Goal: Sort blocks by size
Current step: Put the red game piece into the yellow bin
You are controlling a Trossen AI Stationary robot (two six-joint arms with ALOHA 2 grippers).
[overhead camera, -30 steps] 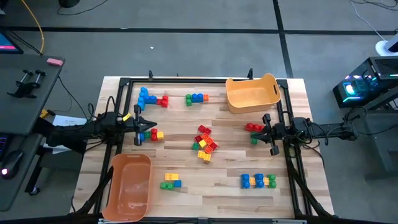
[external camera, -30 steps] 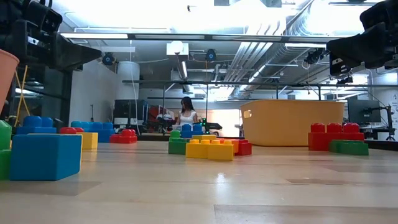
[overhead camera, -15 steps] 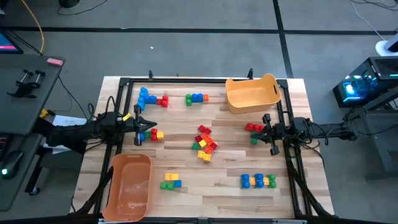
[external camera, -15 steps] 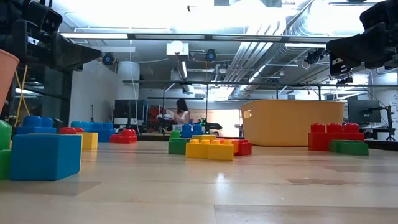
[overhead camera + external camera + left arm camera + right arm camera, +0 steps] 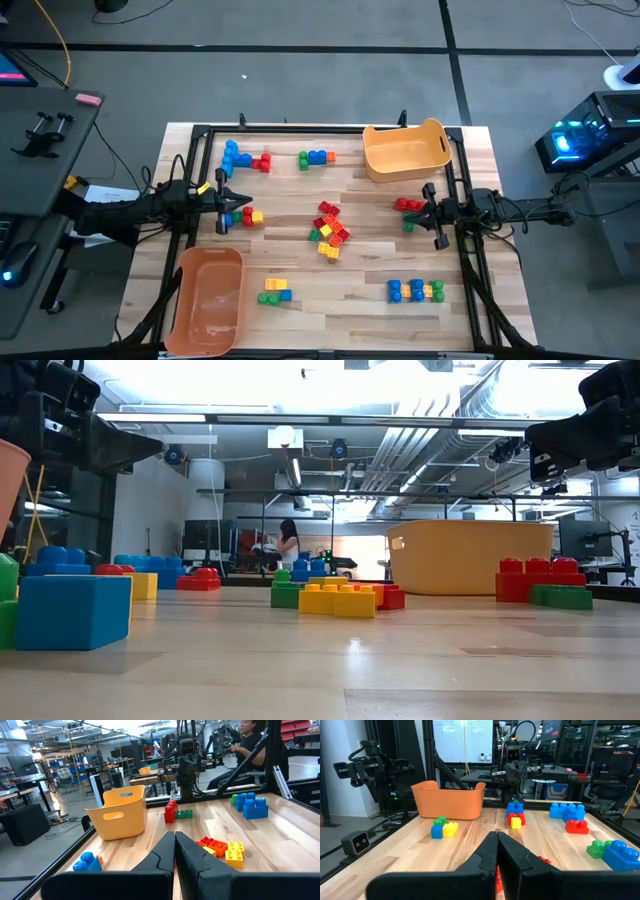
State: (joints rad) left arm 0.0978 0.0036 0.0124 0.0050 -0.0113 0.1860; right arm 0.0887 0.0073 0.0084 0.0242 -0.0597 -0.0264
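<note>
Blocks (image 5: 329, 230) are lying scattered in small clusters over a pale wood plank table (image 5: 350, 300) w/ visible grain, boxed in by a black metal frame. They're glossy moulded plastic w/ round studs on top, most sitting studs-up in the low view. Centre heap: red, yellow, orange & green pieces jumbled at mixed angles, no clear long axis. Blue bunch (image 5: 235, 156) w/ a red piece beside it is sitting near the far left corner. Short row of green, blue, orange (image 5: 316, 157) is running left-right along the far side, just left of the yellow bin (image 5: 405, 150). Another left-right row, blue, green, yellow (image 5: 415, 290), is lying near the front right; a yellow oblong w/ green & blue bits (image 5: 274, 291) at front centre-left, also lengthwise left-right.

Yellow bin is smooth plastic, rounded corners, slot handle in its end wall, standing at the far right. Orange bin (image 5: 210, 300) is same shape, translucent-looking, at the front left corner, long side running front-back.

Left gripper (image 5: 226, 199) is hanging at the left edge, fingers clenched together on nothing, pointing toward table centre; a few small red, blue, yellow blocks (image 5: 247, 215) are lying just beside its tip. Right gripper (image 5: 424, 212) is at the right edge, likewise pinched closed & empty, facing inward, w/ a red oblong (image 5: 406, 204) & a small green block (image 5: 409, 225) right by its tip.

A person is showing far back in the room in the low view
</note>
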